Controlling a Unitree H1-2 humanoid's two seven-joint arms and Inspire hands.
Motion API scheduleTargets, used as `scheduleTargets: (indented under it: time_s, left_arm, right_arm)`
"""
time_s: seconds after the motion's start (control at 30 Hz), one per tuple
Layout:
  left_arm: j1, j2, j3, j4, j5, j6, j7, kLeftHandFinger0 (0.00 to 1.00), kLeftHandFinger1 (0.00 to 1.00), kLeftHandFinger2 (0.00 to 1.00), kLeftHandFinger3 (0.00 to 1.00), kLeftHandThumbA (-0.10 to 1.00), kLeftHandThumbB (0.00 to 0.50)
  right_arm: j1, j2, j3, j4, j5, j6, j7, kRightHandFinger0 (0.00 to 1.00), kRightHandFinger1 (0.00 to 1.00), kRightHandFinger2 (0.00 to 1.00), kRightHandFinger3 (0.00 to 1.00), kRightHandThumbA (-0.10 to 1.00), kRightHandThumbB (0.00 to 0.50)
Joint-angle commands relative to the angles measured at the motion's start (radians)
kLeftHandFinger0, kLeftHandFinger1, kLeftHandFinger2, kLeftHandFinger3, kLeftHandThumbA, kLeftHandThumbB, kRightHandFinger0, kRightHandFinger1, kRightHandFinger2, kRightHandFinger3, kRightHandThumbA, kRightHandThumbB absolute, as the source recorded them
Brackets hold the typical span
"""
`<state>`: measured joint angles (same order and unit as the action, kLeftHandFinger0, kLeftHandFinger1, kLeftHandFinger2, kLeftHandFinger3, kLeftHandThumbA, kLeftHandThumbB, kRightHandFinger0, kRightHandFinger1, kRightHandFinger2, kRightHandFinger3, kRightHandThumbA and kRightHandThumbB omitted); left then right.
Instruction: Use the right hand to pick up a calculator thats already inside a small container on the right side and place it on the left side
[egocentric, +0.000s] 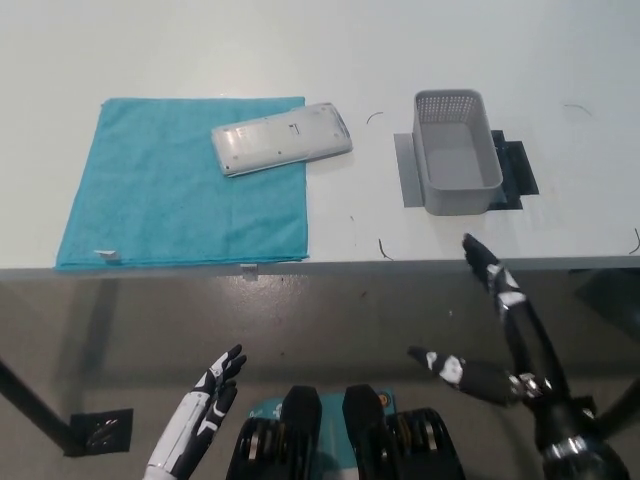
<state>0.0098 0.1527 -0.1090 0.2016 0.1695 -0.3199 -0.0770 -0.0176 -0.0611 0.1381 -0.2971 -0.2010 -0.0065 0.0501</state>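
The calculator (281, 138) lies face down on the white desk (200, 50), on the left half of it, with its pale back side up. It is tilted a little, its right end higher in the picture than its left. Most of its body rests on the upper right corner of a teal cloth (170, 190), and its right end reaches past the cloth's edge onto the bare desk surface.

The small grey container (457, 152) stands well apart to the right of the calculator. It is a rectangular basket with a perforated rim, and nothing shows inside it. It sits on a dark mat (515, 168) that sticks out from under it on both sides.

The right robot hand (487, 325) is black and hangs below the front edge of the desk, in front of it, on the right of the picture. Its fingers are spread wide, some reaching up toward the desk edge and one pointing off to the left, and it holds nothing. It touches neither the container nor the calculator.

The left robot hand (200, 415) is white with dark fingertips and rests at the lower left, well below the desk edge. Its fingers are stretched out and slightly apart, and it is empty.

A small white tag (106, 256) shows at the cloth's lower left corner.
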Motion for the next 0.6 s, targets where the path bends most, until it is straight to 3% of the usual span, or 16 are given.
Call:
scheduleTargets:
  time_s: [0.0,0.07,0.1,0.13,0.2,0.23,0.47,0.57]
  left_arm:
    - [-0.092,-0.006,0.031,-0.008,-0.019,-0.026,0.028,1.00,1.00,1.00,1.00,1.00,0.036]
    - [-0.099,-0.006,0.031,-0.002,-0.016,-0.038,0.030,1.00,1.00,1.00,1.00,1.00,0.026]
    - [-0.106,-0.008,0.033,0.009,-0.021,-0.048,0.031,1.00,1.00,1.00,1.00,1.00,0.027]
    - [-0.109,-0.009,0.034,0.008,-0.025,-0.043,0.030,1.00,1.00,1.00,1.00,1.00,0.026]
    - [-0.117,-0.010,0.036,0.008,-0.026,-0.045,0.031,1.00,1.00,1.00,1.00,1.00,0.016]
    - [-0.121,-0.010,0.035,0.009,-0.022,-0.046,0.033,1.00,1.00,1.00,1.00,1.00,0.013]
    - [-0.142,-0.014,0.041,0.018,-0.020,-0.060,0.041,1.00,1.00,1.00,1.00,1.00,0.000]
    - [-0.133,-0.019,0.039,0.014,-0.023,-0.059,0.039,1.00,1.00,1.00,1.00,1.00,0.000]
  right_arm:
    - [0.079,-0.055,-0.078,-0.653,-0.041,-0.343,-0.034,1.00,1.00,1.00,1.00,1.00,0.374]
    - [0.107,-0.096,-0.085,-0.570,0.001,-0.411,-0.038,1.00,1.00,1.00,1.00,1.00,0.450]
    - [0.107,-0.100,-0.086,-0.522,0.001,-0.453,-0.045,1.00,1.00,1.00,1.00,1.00,0.419]
    - [0.104,-0.100,-0.086,-0.519,0.001,-0.455,-0.046,1.00,1.00,1.00,1.00,1.00,0.295]
    - [0.113,-0.111,-0.059,-0.448,-0.007,-0.463,-0.076,1.00,1.00,1.00,1.00,1.00,0.234]
    - [0.109,-0.109,-0.052,-0.396,-0.009,-0.463,-0.094,1.00,1.00,1.00,1.00,1.00,0.227]
    - [0.089,-0.129,-0.068,-0.012,-0.101,-0.463,-0.122,1.00,1.00,1.00,1.00,1.00,0.281]
    - [0.056,-0.131,-0.069,0.188,-0.065,-0.458,-0.108,1.00,1.00,1.00,1.00,1.00,0.295]
